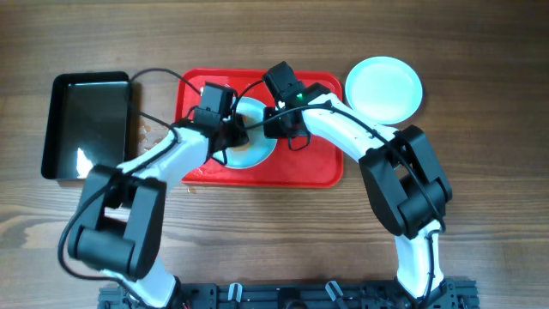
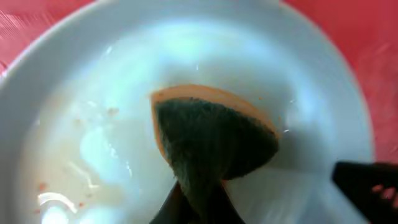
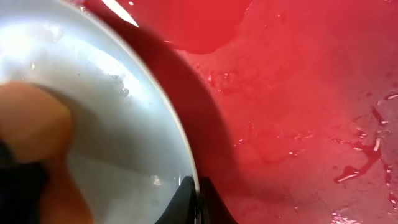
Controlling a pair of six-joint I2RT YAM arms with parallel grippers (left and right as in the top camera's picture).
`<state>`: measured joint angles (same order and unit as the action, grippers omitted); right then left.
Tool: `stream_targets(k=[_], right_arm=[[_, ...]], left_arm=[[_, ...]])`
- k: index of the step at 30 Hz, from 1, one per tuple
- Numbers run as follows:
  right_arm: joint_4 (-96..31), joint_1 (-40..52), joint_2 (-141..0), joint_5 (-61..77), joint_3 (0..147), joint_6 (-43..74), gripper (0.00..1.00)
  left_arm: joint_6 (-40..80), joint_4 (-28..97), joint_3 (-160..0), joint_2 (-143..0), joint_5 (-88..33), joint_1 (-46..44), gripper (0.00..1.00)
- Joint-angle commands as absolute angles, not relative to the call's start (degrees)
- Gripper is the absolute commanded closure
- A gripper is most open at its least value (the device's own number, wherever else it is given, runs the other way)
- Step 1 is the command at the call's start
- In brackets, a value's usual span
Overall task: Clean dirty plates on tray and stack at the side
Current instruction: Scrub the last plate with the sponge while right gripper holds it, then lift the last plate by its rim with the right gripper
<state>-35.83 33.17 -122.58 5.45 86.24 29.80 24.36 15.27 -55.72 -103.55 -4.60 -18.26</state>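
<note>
A pale blue-white plate (image 1: 254,148) lies on the red tray (image 1: 317,163), mostly under both arms. My left gripper (image 1: 233,130) is shut on an orange sponge with a dark green scouring face (image 2: 214,140), pressed on the plate's inside (image 2: 124,93), where small orange specks and wet streaks show. My right gripper (image 1: 279,120) is shut on the plate's rim (image 3: 186,155), one finger inside and one outside (image 3: 196,202). A second plate (image 1: 384,88) rests on the table right of the tray. A third plate is not in view.
A black rectangular pan (image 1: 88,124) sits left of the tray. The tray surface is wet with droplets (image 3: 348,168). Small orange crumbs lie on the wooden table (image 1: 193,184) by the tray's front left corner.
</note>
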Motion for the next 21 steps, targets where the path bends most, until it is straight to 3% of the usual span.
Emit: stream_targets(k=[1, 16, 21], right_arm=[[-36.67, 32.75, -123.44, 3.01, 85.65, 30.09, 0.96], [-36.69, 32.75, -123.44, 2.96, 85.65, 30.04, 0.96], [-36.53, 32.75, -123.44, 2.98, 85.65, 30.04, 0.96]], left_arm=[[24.47, 17.85, -55.83, -104.97, -4.62, -18.11, 0.96], [24.47, 22.76, -55.86, -101.01, 31.00, -18.11, 0.96], [24.49, 21.19, -55.86, -96.55, 35.05, -18.11, 0.96]])
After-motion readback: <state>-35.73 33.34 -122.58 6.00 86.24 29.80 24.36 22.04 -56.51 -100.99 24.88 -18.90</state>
